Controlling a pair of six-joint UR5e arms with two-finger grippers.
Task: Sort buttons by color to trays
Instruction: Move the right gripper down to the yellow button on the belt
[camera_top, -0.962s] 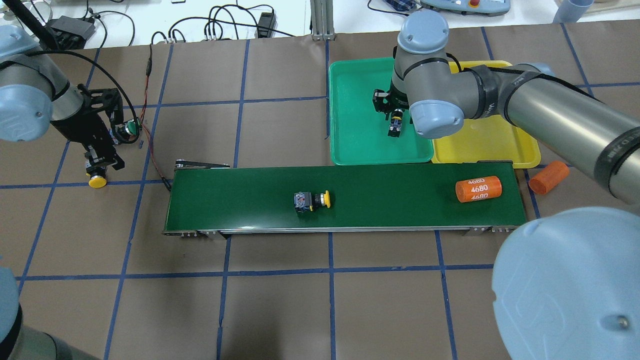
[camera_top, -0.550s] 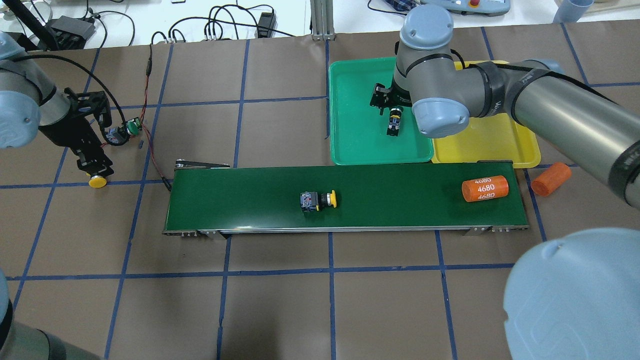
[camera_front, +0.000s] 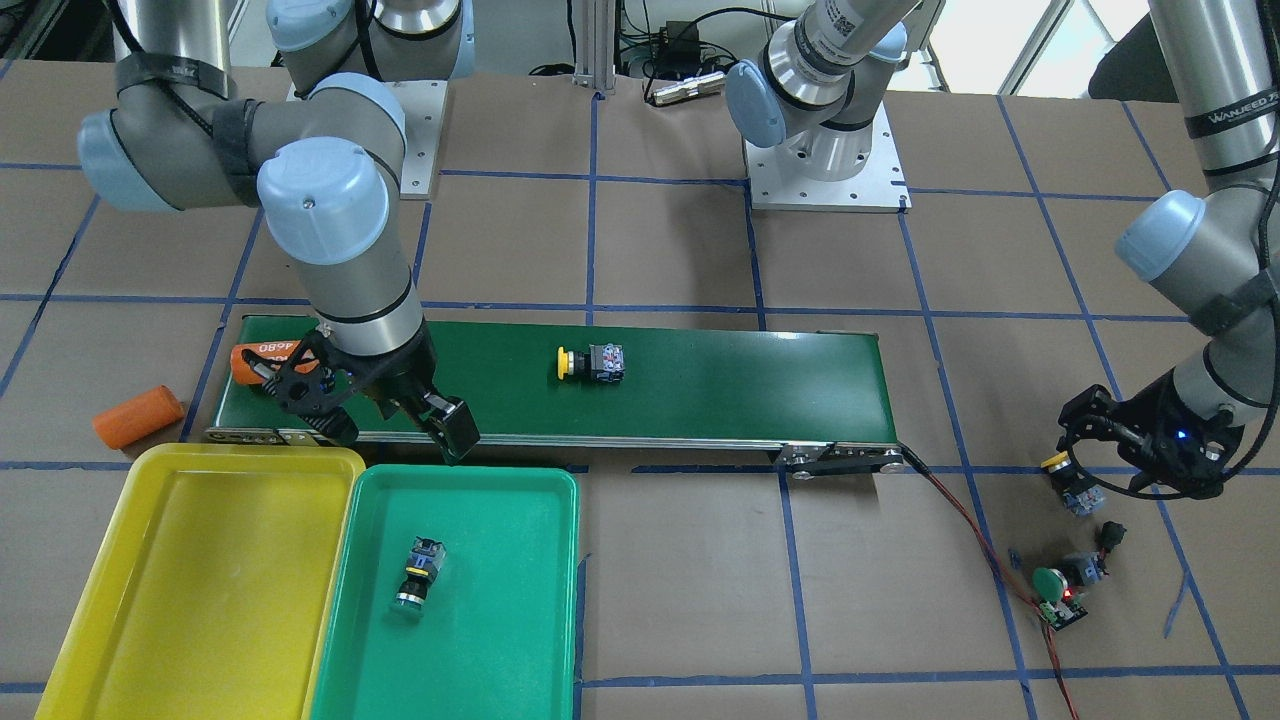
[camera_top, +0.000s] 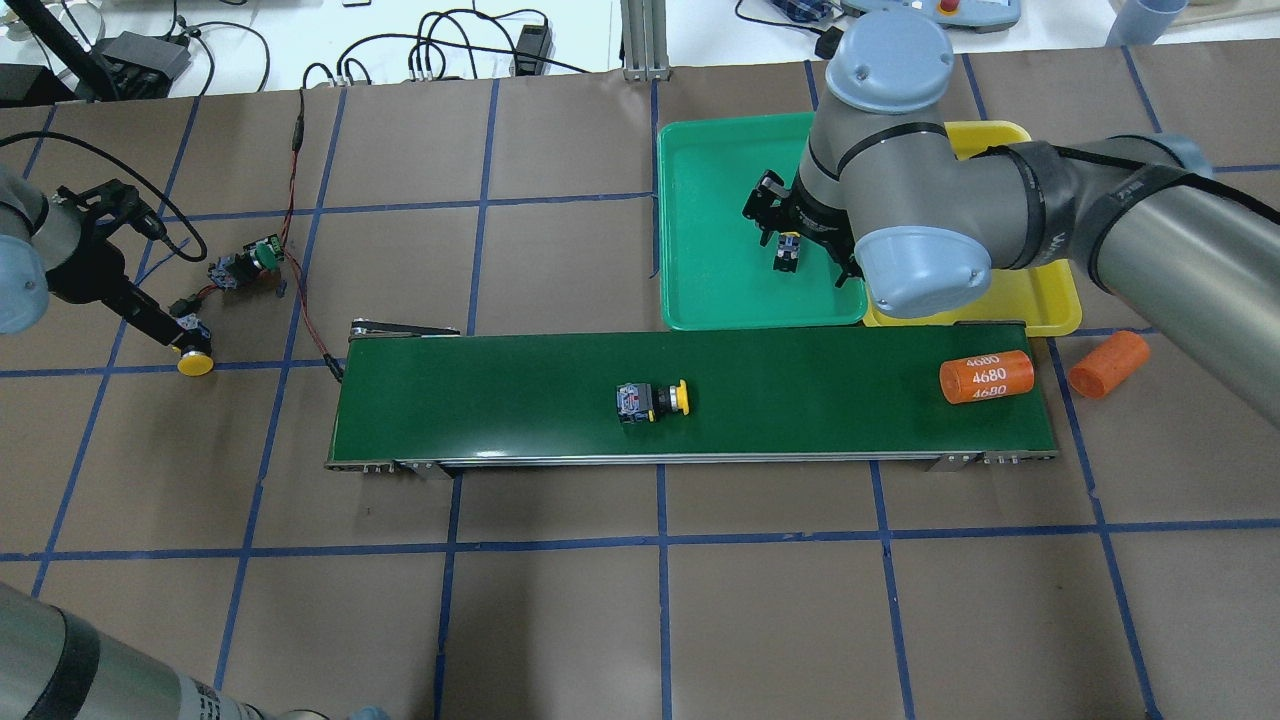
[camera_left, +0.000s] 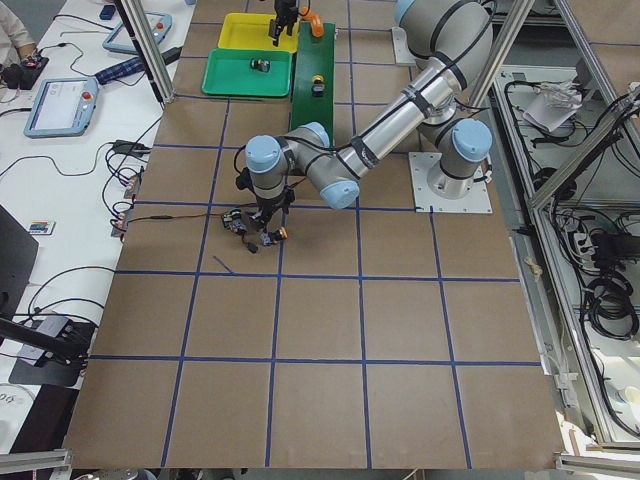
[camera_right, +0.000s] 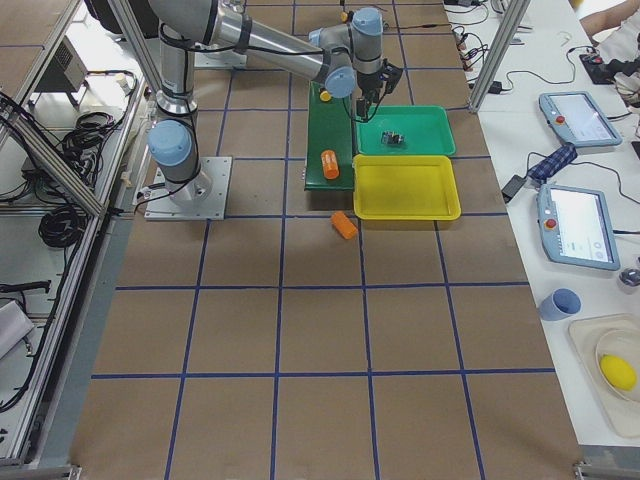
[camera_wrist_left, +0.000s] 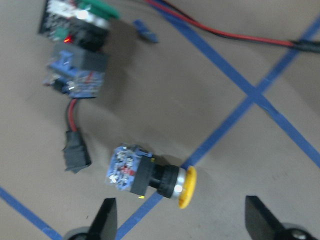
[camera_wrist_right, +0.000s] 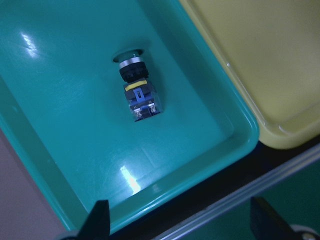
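A green button (camera_front: 415, 575) lies on its side in the green tray (camera_front: 500, 640), beside the yellow tray (camera_front: 180, 600). My right gripper (camera_wrist_right: 182, 225) is open and empty above that tray's belt-side edge, with the green button (camera_wrist_right: 136, 82) below it. A yellow button (camera_top: 652, 400) lies on the conveyor belt (camera_top: 500, 400). Another yellow button (camera_wrist_left: 150, 175) lies on the table just in front of my open left gripper (camera_wrist_left: 182, 225), which does not touch it. The second green button (camera_top: 245, 265) lies by the circuit board.
An orange cylinder marked 4680 (camera_top: 986, 378) lies at the belt's right end and a plain orange one (camera_top: 1108, 363) on the table beside it. A small circuit board (camera_top: 268, 250) with red wires lies close to the left gripper.
The belt carried the yellow button and the 4680 cylinder to the right. My left arm drew back to the left from the table's yellow button. My right wrist rose over the green tray.
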